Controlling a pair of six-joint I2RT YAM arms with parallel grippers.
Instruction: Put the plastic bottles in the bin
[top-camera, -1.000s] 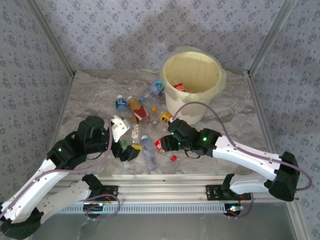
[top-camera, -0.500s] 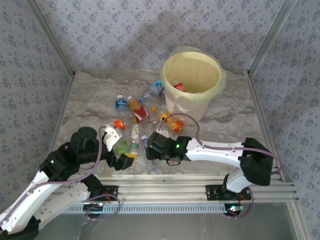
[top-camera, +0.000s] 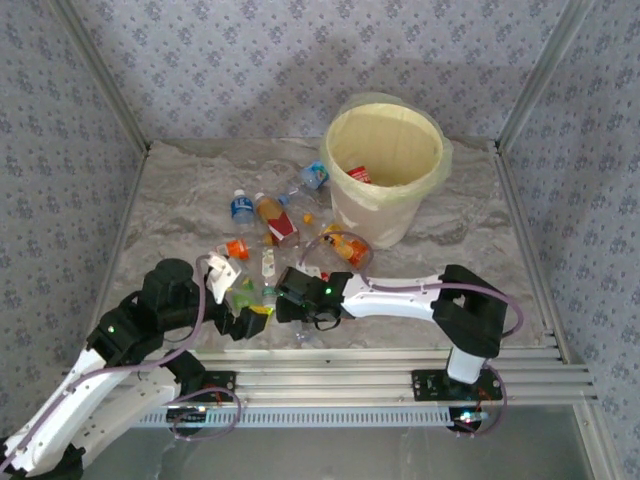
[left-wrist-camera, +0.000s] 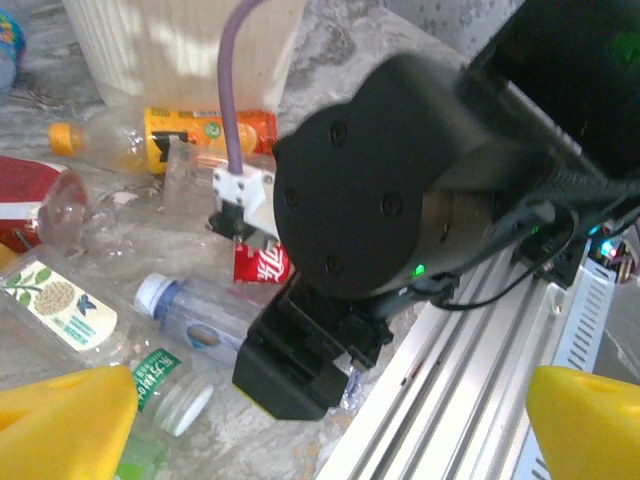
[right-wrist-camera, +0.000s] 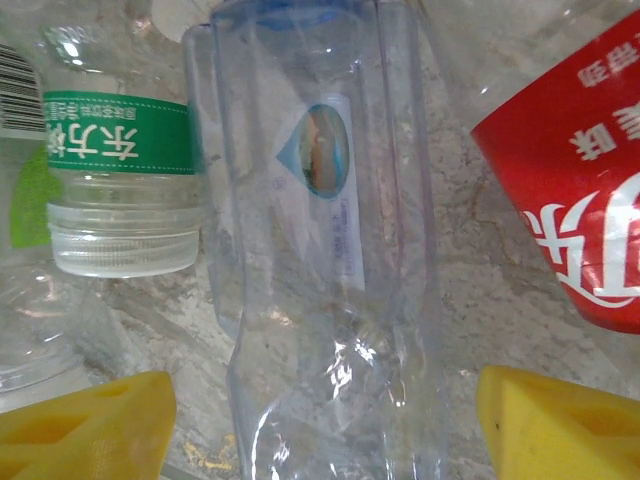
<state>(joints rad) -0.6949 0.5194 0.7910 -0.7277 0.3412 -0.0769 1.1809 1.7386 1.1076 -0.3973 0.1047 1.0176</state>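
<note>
Several plastic bottles lie scattered left of the bin (top-camera: 385, 170), among them a blue-labelled one (top-camera: 241, 208) and an orange one (top-camera: 345, 245). My right gripper (top-camera: 288, 305) is low over the pile near the front edge. In the right wrist view it (right-wrist-camera: 320, 430) is open, its yellow fingertips either side of a clear crushed bottle (right-wrist-camera: 320, 250) and not touching it. A green-labelled bottle (right-wrist-camera: 120, 150) and a red-labelled bottle (right-wrist-camera: 570, 230) flank that one. My left gripper (top-camera: 245, 318) is just to the left. It (left-wrist-camera: 325, 430) is open wide and holds nothing, facing the right arm's black wrist (left-wrist-camera: 400, 190).
The aluminium rail (top-camera: 330, 360) runs along the near edge, right behind both grippers. The two arms are very close together over the pile. A red-labelled bottle (top-camera: 358, 175) lies inside the bin. Patterned walls (top-camera: 300, 60) enclose the marble table (top-camera: 460, 240).
My right arm has swung left and toward the near edge, from the red-labelled bottle to over the clear crushed one, and its jaws have widened. My left arm has drawn back slightly.
</note>
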